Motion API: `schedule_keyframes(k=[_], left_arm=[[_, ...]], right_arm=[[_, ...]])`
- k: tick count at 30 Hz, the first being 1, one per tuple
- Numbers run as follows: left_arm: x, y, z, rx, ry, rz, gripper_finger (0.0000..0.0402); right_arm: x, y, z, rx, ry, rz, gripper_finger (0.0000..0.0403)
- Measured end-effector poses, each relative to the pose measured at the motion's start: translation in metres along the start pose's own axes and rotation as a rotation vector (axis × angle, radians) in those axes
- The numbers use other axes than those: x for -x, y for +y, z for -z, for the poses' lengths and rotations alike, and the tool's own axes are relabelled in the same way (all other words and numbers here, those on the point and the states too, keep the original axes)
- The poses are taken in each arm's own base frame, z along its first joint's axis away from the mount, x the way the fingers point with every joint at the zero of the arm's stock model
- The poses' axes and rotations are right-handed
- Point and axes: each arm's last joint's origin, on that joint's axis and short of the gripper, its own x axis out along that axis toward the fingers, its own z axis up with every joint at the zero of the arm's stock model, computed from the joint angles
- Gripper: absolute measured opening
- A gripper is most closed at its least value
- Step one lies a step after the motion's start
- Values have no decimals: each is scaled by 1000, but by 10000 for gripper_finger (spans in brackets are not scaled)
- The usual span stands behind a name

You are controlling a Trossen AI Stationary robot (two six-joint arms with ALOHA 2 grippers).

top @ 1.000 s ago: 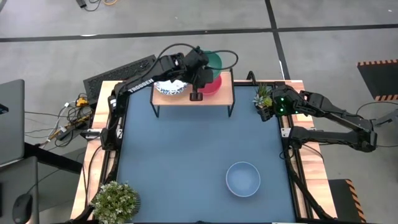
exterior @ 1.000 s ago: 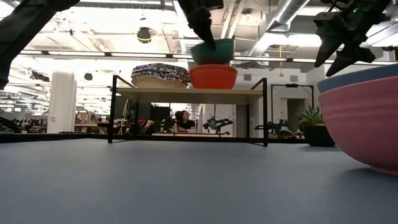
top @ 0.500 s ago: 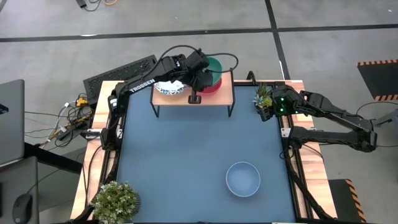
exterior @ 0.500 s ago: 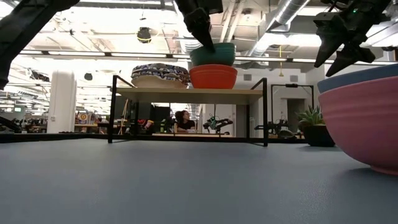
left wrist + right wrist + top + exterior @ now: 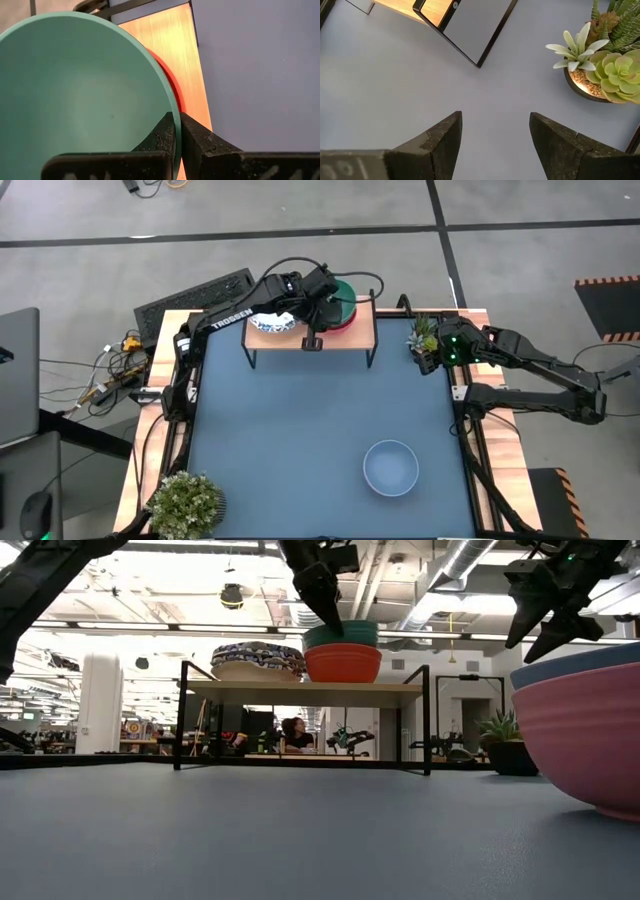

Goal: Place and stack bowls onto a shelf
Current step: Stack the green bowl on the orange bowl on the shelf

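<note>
We see the left gripper (image 5: pixel 176 131) pinching the rim of the plain green bowl (image 5: pixel 75 95), nested in the red one (image 5: pixel 343 663) (right gripper (image 5: pixel 495 145) spread wide, idle).

White lettering "TROSSEN" along the upper link of the dark six-joint left arm (image 5: pixel 228 319), seen from above, running toward the low wooden-topped shelf with thin black metal legs (image 5: pixel 360 328). No other legible text, label, number or sign on table, bowls, plants or background room; distant wall markings in low view too small to read.
</note>
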Motion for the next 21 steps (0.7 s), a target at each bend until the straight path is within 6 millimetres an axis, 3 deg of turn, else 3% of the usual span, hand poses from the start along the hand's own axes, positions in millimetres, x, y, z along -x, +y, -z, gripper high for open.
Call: schedule_keyframes(k=[9,21], left_arm=[[0,1,0,-7,-5,-5,18],[0,7,1,-2,1,-56,105]], right_arm=[[0,0,0,0,0,0,260],[0,0,0,1,1,-1,260]])
